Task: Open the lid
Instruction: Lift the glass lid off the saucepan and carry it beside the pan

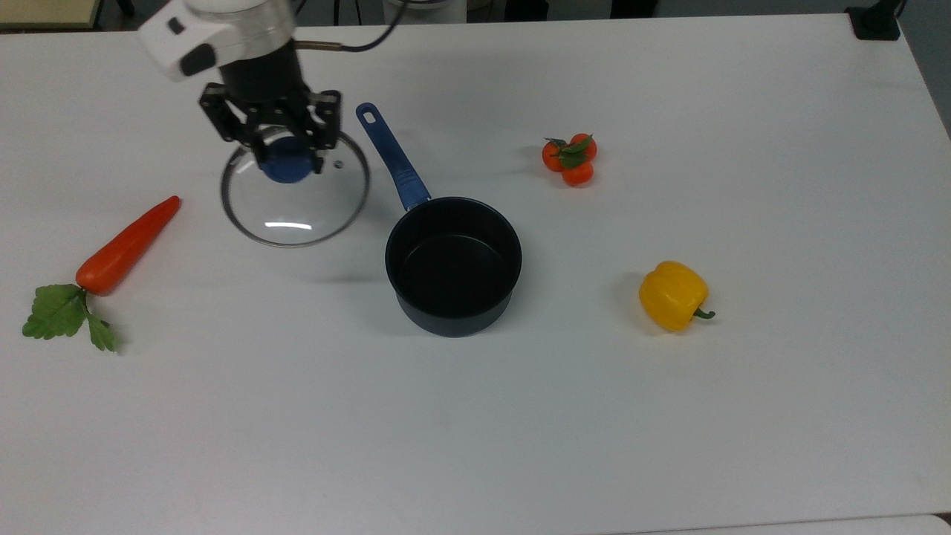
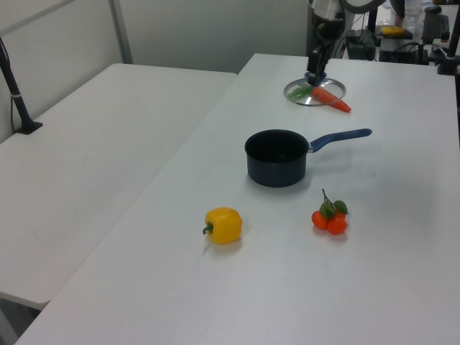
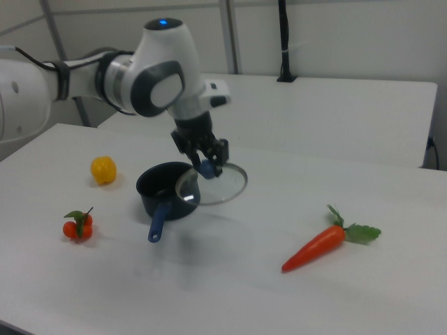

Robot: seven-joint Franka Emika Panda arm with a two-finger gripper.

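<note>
Top view: the gripper [image 1: 286, 160] is seen pinched on the blue knob [image 1: 284, 166] of the round glass lid [image 1: 295, 191], which is held clear of the saucepan [image 1: 453, 265] and hangs from the fingers with its metal rim spreading out below and around them. A small steam hole is visible in the glass just to the top view's right of the knob. No lettering can be read on the lid from this angle; only a white glare streak is seen on the glass.

The open dark blue saucepan is placed to the top view's right of the gripper and lower in the picture, with its long blue handle [image 1: 392, 158] reaching back up toward the gripper, its end just beside the lid's rim. A carrot [image 1: 126, 246] with green leaves lies to the top view's left of the gripper, apart from the lid. A cluster of small tomatoes [image 1: 570, 159] is found well to the top view's right of the gripper, beyond the handle, and a yellow bell pepper [image 1: 672, 295] farther right still, past the pan. All rest on a white table [image 1: 520, 416].

In the right view, the lid [image 3: 216, 184] is shown tilted under the gripper [image 3: 208, 167], overlapping the pan's rim [image 3: 167, 190] in the picture.
</note>
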